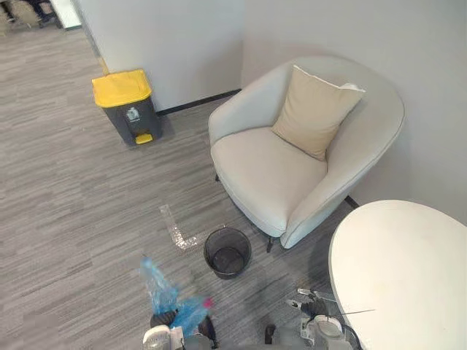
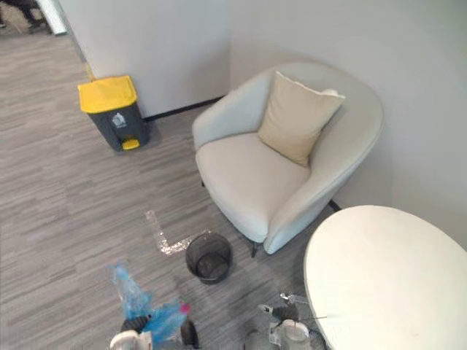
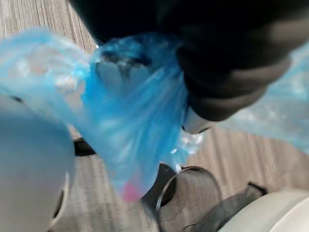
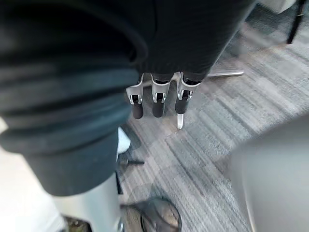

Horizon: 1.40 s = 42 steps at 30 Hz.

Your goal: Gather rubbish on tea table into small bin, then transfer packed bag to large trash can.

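At the far left, against the wall, stands the large trash can, grey with a yellow lid that is down and a pedal at its foot. Nearer to us a strip of tape marks the floor. Low in the head views our left hand is closed on the bunched neck of the blue bag. The plastic is gathered tight at the hand, a tuft stands above it, and the bag is off the floor.

Just to the right of it sits the small bin, black mesh, upright on the floor, with no liner that we can see. Behind it is the armchair with its cushion. Our right hand hangs with fingers straight and relaxed, holding nothing. The white worktop lies at the far right, with no rubbish on the part in view.

We judge the gathering done and the bag already lifted out, so the transfer is the step in hand. The trash can is well apart from us across the floor. Next we must walk the bag over, get the lid up by the pedal or with our free right hand, and drop it in.
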Tool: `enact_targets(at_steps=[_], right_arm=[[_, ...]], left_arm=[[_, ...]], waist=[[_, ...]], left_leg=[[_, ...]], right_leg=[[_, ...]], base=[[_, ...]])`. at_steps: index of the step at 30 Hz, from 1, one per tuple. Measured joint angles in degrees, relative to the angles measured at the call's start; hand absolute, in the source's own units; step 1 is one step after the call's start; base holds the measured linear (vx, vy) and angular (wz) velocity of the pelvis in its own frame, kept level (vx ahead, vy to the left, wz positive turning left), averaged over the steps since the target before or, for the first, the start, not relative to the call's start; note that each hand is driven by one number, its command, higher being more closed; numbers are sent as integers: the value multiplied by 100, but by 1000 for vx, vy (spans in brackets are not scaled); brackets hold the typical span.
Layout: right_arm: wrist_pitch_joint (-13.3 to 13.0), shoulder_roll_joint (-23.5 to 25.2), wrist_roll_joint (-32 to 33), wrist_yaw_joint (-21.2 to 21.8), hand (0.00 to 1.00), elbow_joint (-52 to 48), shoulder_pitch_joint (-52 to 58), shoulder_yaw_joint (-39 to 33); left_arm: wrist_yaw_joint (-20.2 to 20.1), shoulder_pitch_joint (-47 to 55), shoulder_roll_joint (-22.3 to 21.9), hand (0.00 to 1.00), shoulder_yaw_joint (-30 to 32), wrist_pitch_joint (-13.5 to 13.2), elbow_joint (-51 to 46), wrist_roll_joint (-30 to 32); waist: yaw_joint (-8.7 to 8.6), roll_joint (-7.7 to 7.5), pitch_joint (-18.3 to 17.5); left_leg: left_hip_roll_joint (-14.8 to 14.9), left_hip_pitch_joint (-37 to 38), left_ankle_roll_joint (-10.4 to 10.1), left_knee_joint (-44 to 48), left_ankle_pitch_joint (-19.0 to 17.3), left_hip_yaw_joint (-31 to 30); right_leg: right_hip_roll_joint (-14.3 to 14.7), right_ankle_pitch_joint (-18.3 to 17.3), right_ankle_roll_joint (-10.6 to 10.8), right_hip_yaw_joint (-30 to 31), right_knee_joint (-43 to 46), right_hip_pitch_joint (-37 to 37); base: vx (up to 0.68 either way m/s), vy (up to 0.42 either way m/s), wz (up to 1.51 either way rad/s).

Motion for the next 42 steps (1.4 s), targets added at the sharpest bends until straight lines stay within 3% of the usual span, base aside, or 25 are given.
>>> enact_targets(at_steps=[2,3,4,5,6,8,9,11,12,13,14,18,20,21,27,30,31,32,34,35,36,37,38,40,42], right_arm=[[2,41,6,-3,0,-54,-19,36],[2,39,8,-9,0,-133,-47,32],[-10,26,13,-37,0,-206,-152,34],[-10,20,14,-57,0,-209,-206,39],[-5,-17,41,-106,0,-223,-252,42],[14,-47,47,-167,0,-244,-111,40],[47,-49,47,-198,0,-207,-6,39],[67,-51,56,-237,0,-155,-34,28],[66,-51,55,-236,0,-155,-37,28],[66,-50,55,-237,0,-156,-40,28],[65,-43,54,-233,0,-156,-58,-3],[71,59,56,-247,0,-156,-45,-318],[84,136,63,-250,0,-141,-46,-468],[96,192,76,-236,0,-88,-15,-432],[148,198,48,-289,0,320,-48,-634],[165,205,27,-292,0,340,-59,-687],[197,212,13,-311,0,373,-29,-823],[197,187,12,-323,0,359,-13,-852],[191,199,12,-319,0,343,-18,-852],[202,196,11,-308,0,255,6,-890],[176,180,9,-303,0,237,-5,-925],[123,191,12,-297,0,213,-75,-992],[119,202,12,-315,0,149,-65,-1007],[102,224,9,-329,0,177,-16,-1098],[100,225,76,-340,0,127,166,-1218]], left_arm=[[6,-16,-28,100,24,-3,-124,-4],[6,-26,-72,100,27,-6,-168,-5],[16,-12,-153,100,22,-19,-229,-5],[24,-12,-201,100,11,-20,-225,-5],[87,-8,-303,100,1,-10,-204,-9],[103,2,-345,100,-65,-2,-194,-21],[104,56,-371,100,-68,14,-198,-22],[105,29,-361,100,-1,10,-248,-18],[105,27,-359,100,7,11,-261,-7],[106,26,-362,100,6,11,-261,-4],[99,-27,-375,100,-79,18,-242,-2],[97,-132,-341,100,-102,39,-194,5],[106,-153,-310,100,-108,35,-204,9],[103,-101,-157,100,-258,45,-188,14],[99,-123,43,100,-573,52,160,114],[99,-64,169,100,-566,54,329,114],[95,-52,263,100,-504,46,348,112],[102,-53,260,100,-490,34,351,111],[100,5,243,100,-472,31,417,111],[99,-38,181,100,-299,44,382,110],[96,-60,149,100,-201,38,350,109],[108,-121,138,100,-98,66,378,96],[103,-188,154,100,-154,72,384,79],[86,-240,204,100,-210,77,435,43],[97,-268,143,100,-193,81,428,27]], waist=[[142,-121,-68],[202,-80,-52],[283,101,-26],[289,165,-18],[222,385,0],[179,486,28],[179,530,-11],[190,425,53],[194,390,58],[183,385,53],[157,373,49],[130,343,63],[141,239,29],[141,88,-56],[95,-20,-176],[93,17,-183],[78,-154,-119],[85,-206,-132],[88,-116,-131],[34,-82,-8],[37,-44,42],[17,71,100],[-20,88,139],[-112,-49,159],[-140,-151,134]], left_leg=[[35,-261,-28,284,-3,-125],[90,-309,-98,303,44,-157],[258,-469,-215,376,138,-214],[309,-546,-247,402,179,-251],[392,-718,-305,429,300,-445],[443,-738,-331,200,433,-659],[493,-736,-456,36,349,-594],[517,-765,-373,321,306,-267],[499,-756,-216,943,161,-120],[494,-747,-201,1129,-78,-82],[533,-736,-162,1699,-665,-6],[723,-533,-294,2103,-1442,499],[503,-493,-217,1823,-1387,522],[141,-328,-105,1238,-1147,487],[-422,56,1,-145,-499,203],[-612,286,36,-665,-286,183],[-915,487,219,-771,-377,-5],[-969,476,245,-663,-402,-152],[-1019,559,284,-787,-427,-339],[-950,596,538,-660,-630,-536],[-897,573,546,-579,-659,-580],[-650,473,583,-337,-744,-843],[-488,494,569,-339,-777,-1089],[-519,615,506,-413,-816,-1357],[-739,848,350,-248,-1174,-1620]], right_leg=[[54,-261,-34,89,-368,192],[101,-328,-54,46,-621,258],[274,-386,-129,-109,-1214,470],[333,-422,-192,-185,-1383,526],[464,-372,-290,-389,-1495,517],[543,-346,-345,-679,-1477,490],[549,-310,-430,-883,-1510,484],[383,-221,-538,-1071,-1552,437],[260,-171,-531,-1189,-1569,422],[219,-151,-513,-1255,-1576,411],[96,-40,-477,-1484,-1620,363],[-141,107,-295,-1952,-1615,386],[-202,212,-158,-1973,-1738,398],[-339,320,-111,-1867,-2016,445],[-376,872,-57,-1651,-2641,614],[-435,735,90,-1618,-2699,651],[-839,264,213,-1757,-2078,566],[-930,103,130,-1772,-1871,586],[-911,193,-153,-1714,-1668,673],[-922,519,-709,-1465,-621,271],[-897,530,-886,-1343,-140,-103],[-394,238,-602,-1070,169,-551],[77,143,-462,-1061,-139,-746],[380,158,-421,-1045,-573,-866],[423,244,-565,-1000,-882,-878]], base=[[-38,-209,45],[-116,-208,9],[-139,-189,-1],[-217,-216,18],[-253,-158,60],[-312,-152,75],[-187,-83,52],[-170,-39,52],[-186,-17,50],[-160,58,81],[-106,102,75],[-68,189,77],[-81,224,35],[-67,145,19],[-56,156,30],[9,41,4],[126,49,49],[149,44,60],[178,34,37],[169,82,38],[201,80,55],[195,41,61],[237,22,82],[265,-19,98],[360,-66,107]])
